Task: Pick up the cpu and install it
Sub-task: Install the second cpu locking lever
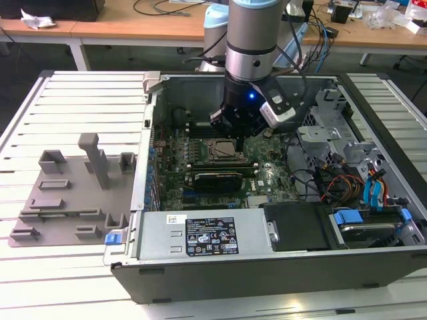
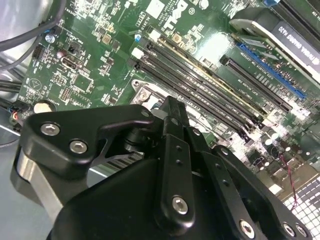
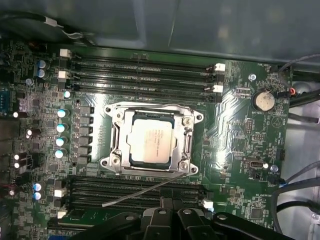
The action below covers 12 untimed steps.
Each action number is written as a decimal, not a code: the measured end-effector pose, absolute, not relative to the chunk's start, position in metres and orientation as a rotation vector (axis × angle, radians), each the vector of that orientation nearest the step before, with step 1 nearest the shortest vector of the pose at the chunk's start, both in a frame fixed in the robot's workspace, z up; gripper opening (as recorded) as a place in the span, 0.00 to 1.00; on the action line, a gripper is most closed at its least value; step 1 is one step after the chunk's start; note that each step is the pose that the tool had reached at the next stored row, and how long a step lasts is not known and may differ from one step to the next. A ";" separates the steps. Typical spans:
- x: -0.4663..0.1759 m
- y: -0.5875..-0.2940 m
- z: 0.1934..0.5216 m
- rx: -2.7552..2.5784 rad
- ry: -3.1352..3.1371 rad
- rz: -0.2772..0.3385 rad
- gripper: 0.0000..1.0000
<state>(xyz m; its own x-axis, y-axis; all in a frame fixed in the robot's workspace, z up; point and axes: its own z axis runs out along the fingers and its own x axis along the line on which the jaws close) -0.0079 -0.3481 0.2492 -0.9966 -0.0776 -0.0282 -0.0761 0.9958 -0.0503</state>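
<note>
1. Black linkages and screw heads of my gripper (image 2: 172, 150) sit closest in both wrist views; the gripper is closed, and I see nothing held in it.
2. Just beyond the gripper, in the first wrist view, a thin metal lever (image 3: 150, 192) runs across the memory slots (image 3: 140, 192), near the socket's edge.
3. Next comes the cpu (image 3: 152, 142). It lies flat inside the socket (image 3: 112, 150), square to the metal frame, seemingly already seated in place.
4. It looks like a small square chip with a pale silvery top carrying faint print, a thin dark border showing around it inside the frame.
5. I judge it light, rigid and slick on that metal top, with a delicate underside. Any hold belongs on two opposite edges, kept level, never pressing down on the face.
6. Farther off, a second bank of memory slots (image 3: 142, 72) lies past the socket, and a coin battery (image 3: 263, 100) sits to one side.
7. In the exterior view, my arm (image 1: 250, 40) reaches down into the open computer case (image 1: 267, 267), over the green motherboard (image 1: 273, 177); a grey tray (image 1: 67, 200) rests outside the case on the exterior view's left.
</note>
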 end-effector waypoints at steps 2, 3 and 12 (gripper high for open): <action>-0.008 -0.349 0.249 -0.120 3.108 -0.076 0.11; -0.008 -0.350 0.249 -0.120 3.108 -0.076 0.11; -0.008 -0.358 0.244 -0.120 3.108 -0.061 0.11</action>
<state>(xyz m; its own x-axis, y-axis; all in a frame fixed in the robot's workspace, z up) -0.0083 -0.3578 0.2438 -0.9966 -0.0774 -0.0291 -0.0762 0.9963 -0.0401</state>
